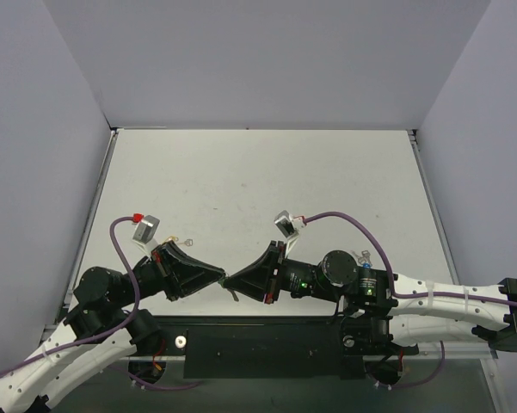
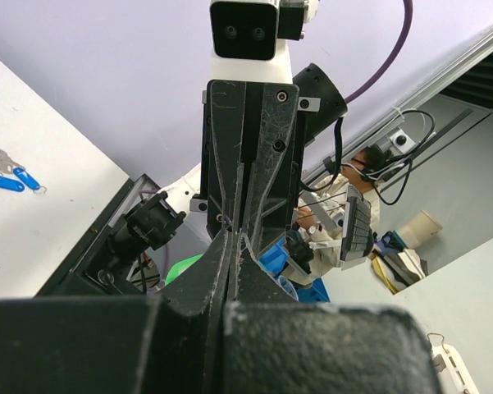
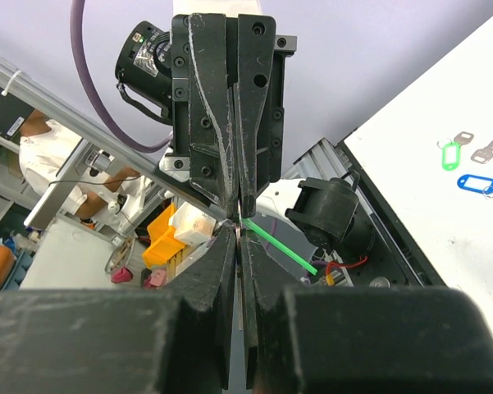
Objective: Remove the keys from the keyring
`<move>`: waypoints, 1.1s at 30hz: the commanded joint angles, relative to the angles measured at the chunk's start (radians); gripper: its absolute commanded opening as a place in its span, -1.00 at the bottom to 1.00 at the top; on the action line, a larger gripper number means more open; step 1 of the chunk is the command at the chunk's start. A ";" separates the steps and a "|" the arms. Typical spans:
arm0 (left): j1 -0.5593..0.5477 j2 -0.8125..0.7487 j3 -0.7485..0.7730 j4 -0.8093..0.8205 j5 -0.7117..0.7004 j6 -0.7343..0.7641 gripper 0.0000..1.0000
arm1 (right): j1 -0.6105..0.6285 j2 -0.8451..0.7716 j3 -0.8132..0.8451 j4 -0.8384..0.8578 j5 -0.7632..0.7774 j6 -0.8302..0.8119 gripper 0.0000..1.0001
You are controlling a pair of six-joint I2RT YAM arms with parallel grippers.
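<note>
Left gripper (image 1: 219,277) and right gripper (image 1: 234,280) meeting tip to tip near front edge. Both looking clenched, a thin green strip pinched between.

Green tag (image 3: 450,154) lying on table (image 1: 267,172) out past left gripper, key (image 3: 462,137) sitting right against it.

Guessing featherlight, stiff, slippery stuff, skidding if nudged. I'd be pinching tag flat, other fingers taking key head.

Right wrist showing tag colour. Top view giving only specks. Left wrist catching blue tags (image 2: 8,182) instead.

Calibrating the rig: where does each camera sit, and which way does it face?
Top external: overhead from behind, looking down on the table; left arm and right arm show.
Left wrist: looks along the left gripper at the right gripper.
Right wrist: looks along the right gripper at the left gripper.
Shared: wrist views face each other, tips meeting.
</note>
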 commanded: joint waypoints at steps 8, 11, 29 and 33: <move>-0.004 0.043 0.115 -0.234 0.073 0.108 -1.00 | 0.008 0.004 0.069 -0.047 0.022 -0.001 -1.00; -0.004 0.043 0.109 -0.255 0.120 0.105 -1.00 | 0.009 0.016 0.104 -0.111 0.019 -0.004 -1.00; -0.004 0.215 0.287 -0.439 0.364 0.264 -1.00 | 0.014 0.113 0.234 -0.257 -0.110 -0.024 -1.00; -0.004 0.206 0.293 -0.444 0.353 0.263 -1.00 | 0.016 0.111 0.233 -0.255 -0.107 -0.026 -1.00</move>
